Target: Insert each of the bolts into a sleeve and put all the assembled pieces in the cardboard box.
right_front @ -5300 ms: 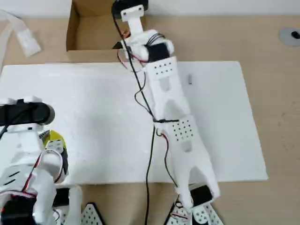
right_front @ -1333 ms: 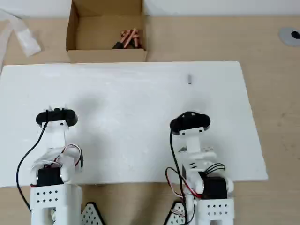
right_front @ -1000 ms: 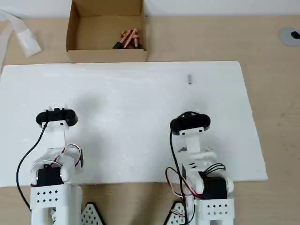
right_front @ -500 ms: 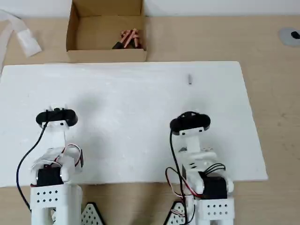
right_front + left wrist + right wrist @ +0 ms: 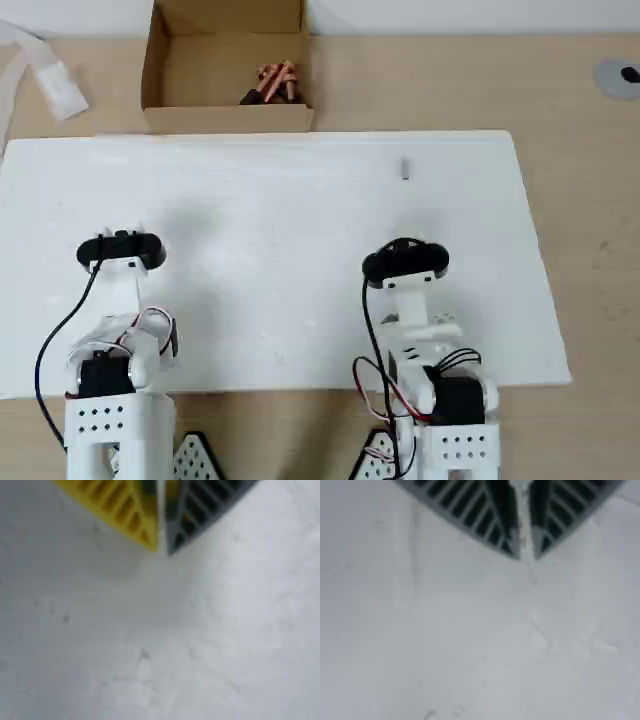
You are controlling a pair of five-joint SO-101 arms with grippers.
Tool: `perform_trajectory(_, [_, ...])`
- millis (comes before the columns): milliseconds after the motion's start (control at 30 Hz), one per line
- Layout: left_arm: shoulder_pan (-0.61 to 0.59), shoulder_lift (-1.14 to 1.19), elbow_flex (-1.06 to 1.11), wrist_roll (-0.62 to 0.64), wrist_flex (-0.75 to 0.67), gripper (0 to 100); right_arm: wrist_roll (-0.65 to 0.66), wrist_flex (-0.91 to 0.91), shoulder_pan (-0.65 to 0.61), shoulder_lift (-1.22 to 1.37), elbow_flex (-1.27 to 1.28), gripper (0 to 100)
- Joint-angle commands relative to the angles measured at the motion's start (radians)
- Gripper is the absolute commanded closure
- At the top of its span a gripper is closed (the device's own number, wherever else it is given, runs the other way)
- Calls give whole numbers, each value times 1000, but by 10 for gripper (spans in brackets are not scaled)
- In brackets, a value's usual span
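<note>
Foam board (image 5: 250,200), white and rectangular, covers most of the wooden table (image 5: 580,180). Just beyond its far edge, left of centre, stands the open brown cardboard box (image 5: 155,70). The copper-coloured assembled pieces (image 5: 275,82) lie clustered inside the box, against its right wall. A small grey cylindrical piece (image 5: 405,169) lies alone on the far right part of the board, well apart from the box; whether it is a bolt or a sleeve cannot be told. The white left arm (image 5: 115,330) and right arm (image 5: 420,340) sit folded at the board's near edge. The left gripper (image 5: 161,545), one finger yellow and one black, hangs close over the board with its tips pressed together. The right gripper (image 5: 524,552), with dark ribbed fingers, is likewise closed to a thin slit. A clear plastic bag (image 5: 45,80) lies left of the box, and a grey disc (image 5: 617,77) at the far right.
</note>
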Motion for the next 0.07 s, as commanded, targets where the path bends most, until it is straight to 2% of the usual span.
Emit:
perform_trajectory(0, [-14,-8,2,-5,-17,995,6,-20,18,-113,2,988])
perform_trajectory(33, [-14,-8,2,-5,-17,995,6,-20,18,-113,2,988])
